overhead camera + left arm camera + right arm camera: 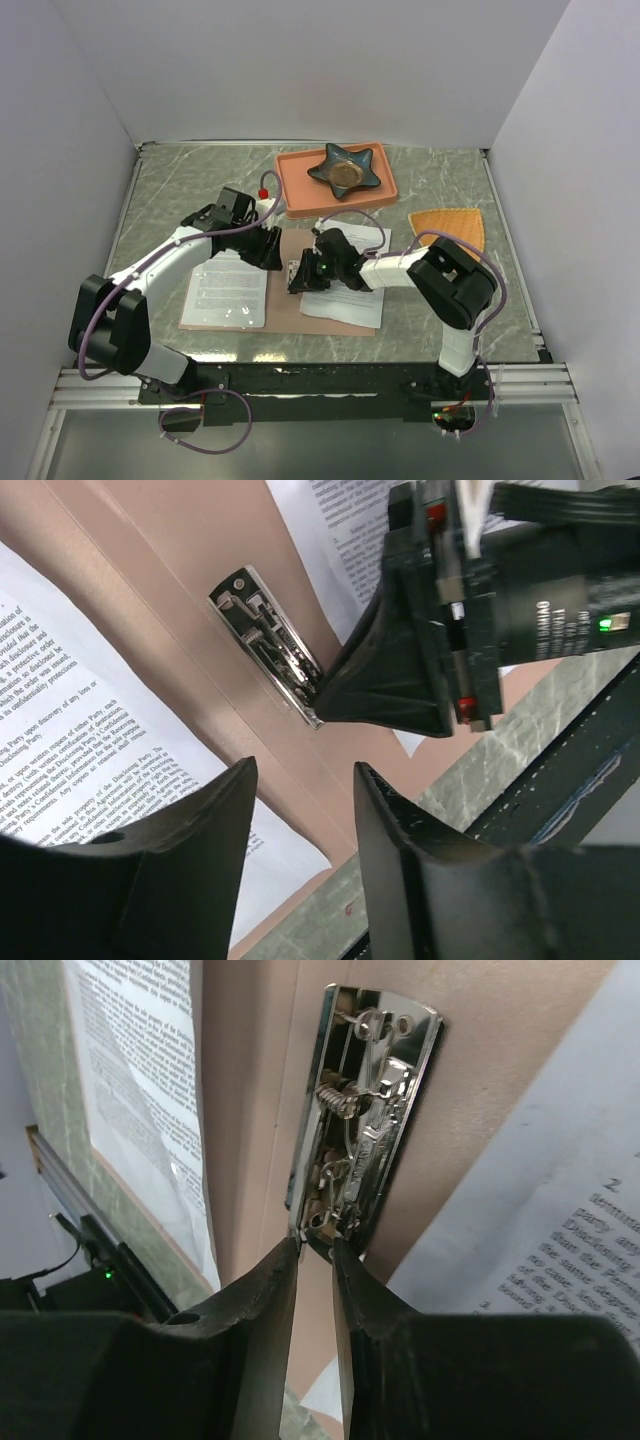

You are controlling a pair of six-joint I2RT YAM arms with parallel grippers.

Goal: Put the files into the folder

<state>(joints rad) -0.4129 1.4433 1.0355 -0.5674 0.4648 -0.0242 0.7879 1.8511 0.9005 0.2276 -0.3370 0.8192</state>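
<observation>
Grey marble table (170, 205), white walls (300, 60) | left gripper (305, 778) wide, empty | right gripper (315, 1250) part open at clip (370, 1110)

White arms (170, 255), black claws (268, 250), purple cables (232, 424).

From my feed above, the work surface is a grey-green marbled table (190, 185) with a thin metal strip along its far rim (210, 145). Plain white panels box it in: a back wall (320, 60) across the top of the frame, a left wall (50, 160) and a right wall (585, 150) slanting down the sides. Silver aluminium rails (100, 385) run along the bottom edge, with a dull grey surface (340, 445) below them. The light is soft and even, with a faint glare on the table's near edge (240, 355).
</observation>
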